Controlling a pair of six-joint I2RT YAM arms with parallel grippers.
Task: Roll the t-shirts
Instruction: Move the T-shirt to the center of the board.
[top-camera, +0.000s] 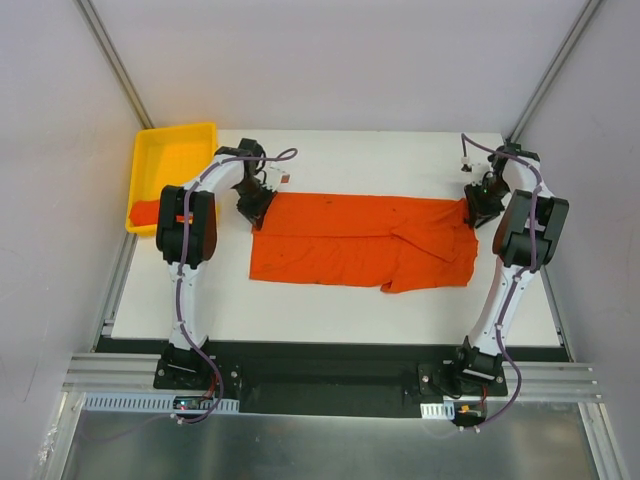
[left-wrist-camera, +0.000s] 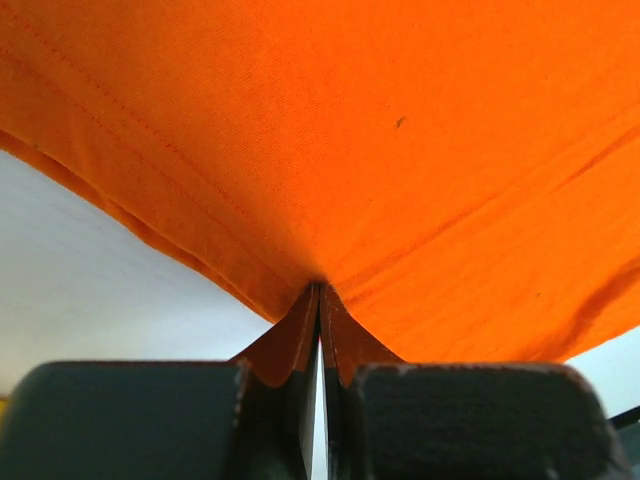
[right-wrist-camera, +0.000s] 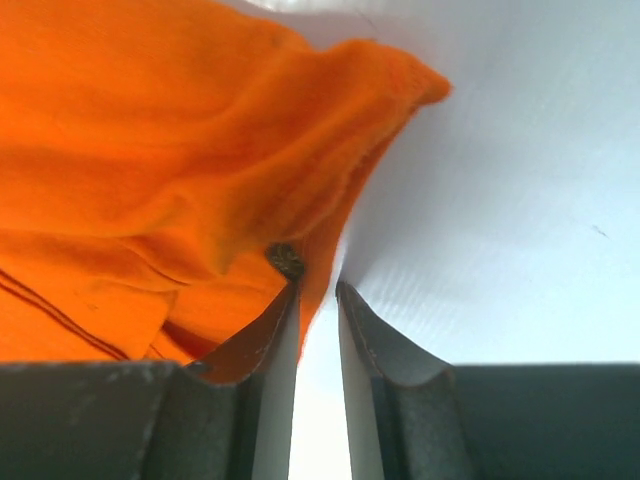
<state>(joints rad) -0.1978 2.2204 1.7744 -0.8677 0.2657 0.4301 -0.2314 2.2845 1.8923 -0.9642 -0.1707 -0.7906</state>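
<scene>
Top view, shirt: I see one orange t-shirt (top-camera: 360, 240) spread flat on the table (top-camera: 350, 160), lying crosswise just right of the yellow tray (top-camera: 180, 150).
Top view, tray: a second orange cloth (top-camera: 148, 212), probably another shirt, lies in the tray's near corner.
Top view, arms: my left gripper (top-camera: 255, 207) sits on the shirt corner nearest the tray. My right gripper (top-camera: 480, 210) is at the opposite far corner, well apart from the tray.
Left wrist, hand: the jaws are pressed together, pinching a fold of the t-shirt's hem. The tray is almost out of view, with a bit showing at the lower left edge.
Right wrist, hand: the jaws stand a narrow gap apart with bare table showing between them. The shirt's edge lies against one finger and, as I judge it, is not caught.
Risk one: if I lift now, only the tray-side corner rises, so the shirt skews and rolls crooked. The cause would be the right jaws missing the cloth.
Risk two: the left pinch holds only a thin fold at the tips, and a hard tug could pull it free.
Writing: none readable in any view.
</scene>
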